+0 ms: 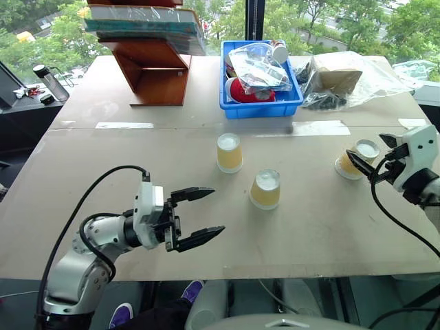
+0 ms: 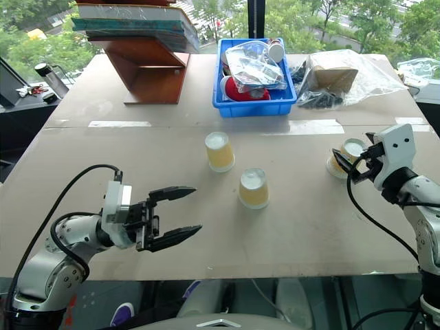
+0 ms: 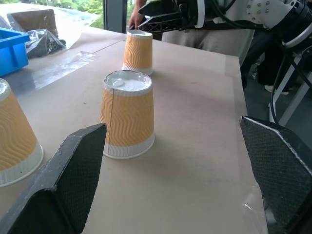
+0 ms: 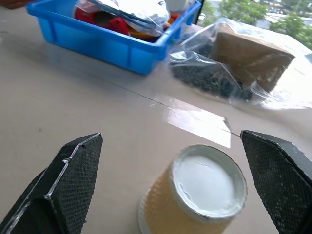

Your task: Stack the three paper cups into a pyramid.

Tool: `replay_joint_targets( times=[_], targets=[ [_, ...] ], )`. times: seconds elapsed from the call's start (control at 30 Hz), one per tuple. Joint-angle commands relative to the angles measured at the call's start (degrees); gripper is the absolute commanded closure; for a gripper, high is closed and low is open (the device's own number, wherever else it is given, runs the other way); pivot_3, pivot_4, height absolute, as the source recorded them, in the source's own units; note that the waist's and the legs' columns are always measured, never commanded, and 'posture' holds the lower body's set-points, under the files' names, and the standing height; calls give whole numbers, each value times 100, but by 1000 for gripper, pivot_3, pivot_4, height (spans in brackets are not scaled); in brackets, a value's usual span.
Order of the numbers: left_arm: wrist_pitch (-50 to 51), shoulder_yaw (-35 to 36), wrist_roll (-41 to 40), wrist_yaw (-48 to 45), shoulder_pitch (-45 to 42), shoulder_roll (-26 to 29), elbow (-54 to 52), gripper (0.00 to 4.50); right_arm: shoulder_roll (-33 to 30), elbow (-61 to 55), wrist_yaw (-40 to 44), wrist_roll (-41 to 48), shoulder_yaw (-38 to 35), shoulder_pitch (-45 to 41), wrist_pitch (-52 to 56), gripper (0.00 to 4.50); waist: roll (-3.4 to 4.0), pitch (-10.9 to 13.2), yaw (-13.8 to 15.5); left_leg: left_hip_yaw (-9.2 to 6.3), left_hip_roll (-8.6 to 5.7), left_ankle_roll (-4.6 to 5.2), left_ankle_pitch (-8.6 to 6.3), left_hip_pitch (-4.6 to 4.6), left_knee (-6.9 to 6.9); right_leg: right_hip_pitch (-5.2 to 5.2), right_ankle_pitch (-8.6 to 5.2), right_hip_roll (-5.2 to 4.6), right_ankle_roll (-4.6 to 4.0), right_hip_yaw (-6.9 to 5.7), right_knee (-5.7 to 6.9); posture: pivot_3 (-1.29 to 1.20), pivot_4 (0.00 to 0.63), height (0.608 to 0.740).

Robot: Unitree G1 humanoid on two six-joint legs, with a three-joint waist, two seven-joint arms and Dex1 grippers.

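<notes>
While all three paper cups stand upside down and apart on the worktop (image 1: 103, 206), with nothing stacked, we judge the step in hand to be picking up the outlying cup. The far-right cup (image 1: 357, 159) sits near the worktop's right edge, well apart from the other two; the middle cup (image 1: 265, 189) and the rear cup (image 1: 229, 152) stand close together near the centre, in front of the blue bin (image 1: 260, 104). Our right gripper (image 1: 375, 159) has its jaws released and spread wide, poised just beside and slightly above the far-right cup, whose white base faces up between the fingers in the right wrist view. Our left gripper (image 1: 196, 216) also has its jaws released, holding nothing, pointing toward the middle cup from the near left. To do this well, we should lower the right jaws around the ribbed wall a little below the white base, keep them level, and close gently so the thin paper does not buckle. We should lift straight up before carrying it across. Since the two centre cups stand near but apparently not touching, we likely need them set side by side first, or the top cup will lack a steady seat.
</notes>
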Motion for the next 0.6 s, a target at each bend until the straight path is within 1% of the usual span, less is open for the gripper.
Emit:
replay_joint_targets(
  times=[0.03,0.3,0.6],
  targets=[
    [-44,80,-136,-74,67,50,-187,0,117,182,-292,-212,-9,-127,-64,19,1,1,6,0,0,0,0,0,0,0,0,0,0,0,0,0,150,740],
    [-50,157,-158,-28,212,72,-269,0,508,529,-455,-114,-37,-321,94,19,2,1,6,0,1,0,0,0,0,0,0,0,0,1,0,0,150,740],
    [-64,199,-148,8,251,72,-296,0,712,859,-499,-140,1,-483,50,19,3,2,8,-1,1,0,0,0,0,0,0,0,0,-1,1,0,150,740]
  ],
)
